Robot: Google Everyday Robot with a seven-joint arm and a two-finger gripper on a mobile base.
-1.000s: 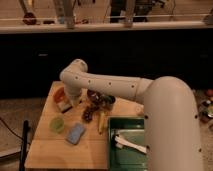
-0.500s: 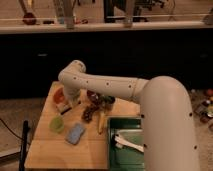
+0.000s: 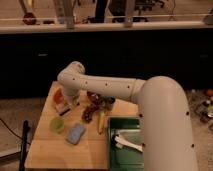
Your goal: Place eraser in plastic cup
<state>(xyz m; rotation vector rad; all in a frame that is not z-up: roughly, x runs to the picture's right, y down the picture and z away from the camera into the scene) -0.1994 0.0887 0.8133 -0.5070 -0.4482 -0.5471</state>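
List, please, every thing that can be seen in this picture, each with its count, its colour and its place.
plastic cup: one, light green, left part of the table.
eraser: one, pale with dark top, behind the cup, in the gripper.
sponge: one, blue, right of the cup.
orange bowl: one, far left corner, partly hidden.
banana: one, yellowish, beside the tray.
tray: one, green, right, holding a white utensil.
table: one, light wood.
arm: one, white, reaching left.
gripper: one, holding the eraser.
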